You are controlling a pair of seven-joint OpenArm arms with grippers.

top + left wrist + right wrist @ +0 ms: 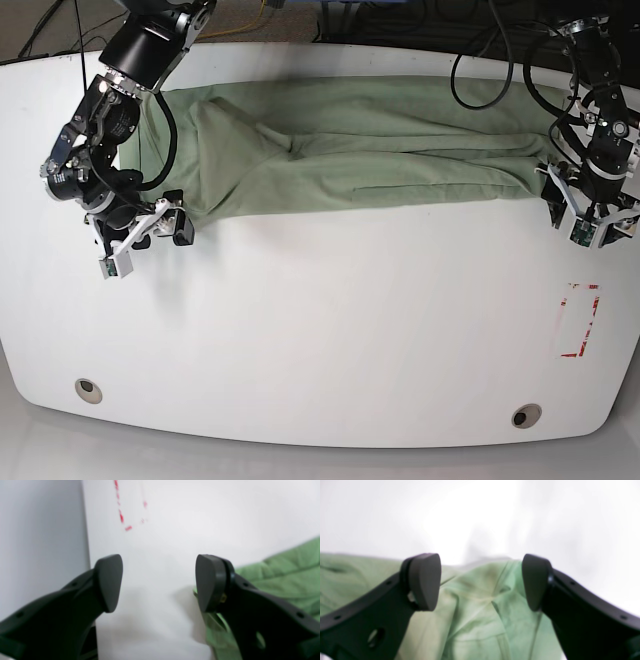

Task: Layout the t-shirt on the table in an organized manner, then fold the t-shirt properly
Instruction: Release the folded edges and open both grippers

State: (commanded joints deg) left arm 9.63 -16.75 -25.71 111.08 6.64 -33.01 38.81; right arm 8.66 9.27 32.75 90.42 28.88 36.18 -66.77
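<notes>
- The t-shirt (350,150) lies as a long folded band across the desk (330,330) toward 12 o'clock.
- Left hand (160,582) gapes empty at the band's 3 o'clock end.
- Right hand (481,581) gapes empty over the 9 o'clock end.

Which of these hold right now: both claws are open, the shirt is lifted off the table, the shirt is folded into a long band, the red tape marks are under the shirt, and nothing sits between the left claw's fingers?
1. Both claws are open. True: the left claw and the right claw each show a wide gap.
2. The shirt is lifted off the table. False: it lies on the top.
3. The shirt is folded into a long band. True.
4. The red tape marks are under the shirt. False: they lie on bare table, apart from it.
5. Nothing sits between the left claw's fingers. True: only table shows there.
</notes>
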